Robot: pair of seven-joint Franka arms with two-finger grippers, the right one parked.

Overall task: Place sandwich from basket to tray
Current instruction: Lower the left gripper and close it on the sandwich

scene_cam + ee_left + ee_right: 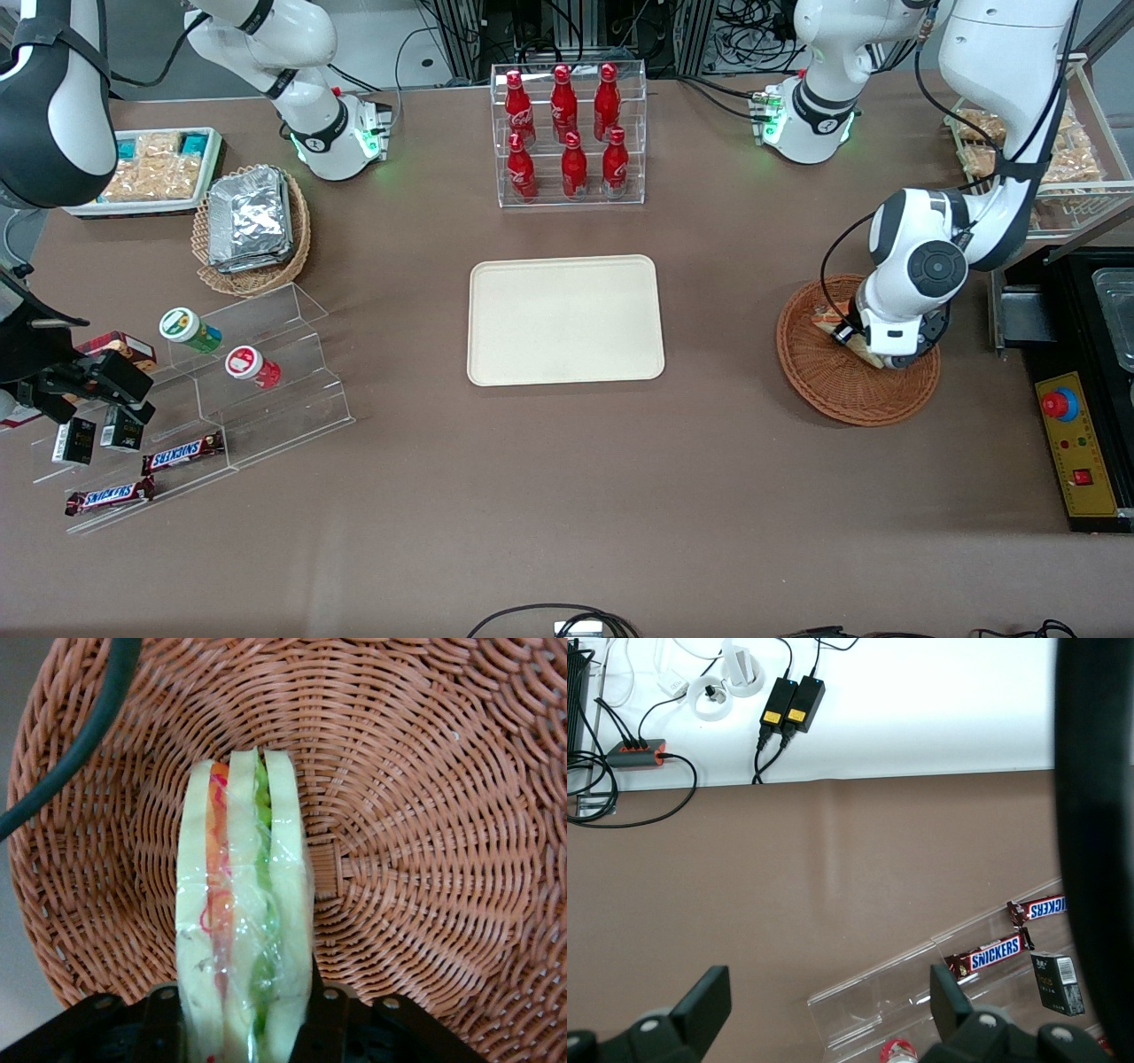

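The sandwich (241,904), a clear-wrapped wedge with pale bread and orange and green filling, sits between my gripper's fingers (326,1019). My gripper (244,1028) is shut on it, low inside the reddish-brown wicker basket (425,859). In the front view the gripper (855,341) is down in the basket (833,390), and only a bit of the sandwich (828,317) shows beside the wrist. The cream-beige tray (565,319) lies flat at the table's middle, with nothing on it, toward the parked arm from the basket.
A clear rack of red bottles (567,133) stands farther from the front camera than the tray. A tan basket of foil packets (252,226), a white snack tray (155,168) and acrylic steps with candy (221,390) lie toward the parked arm's end. A black control box (1076,443) is beside the basket.
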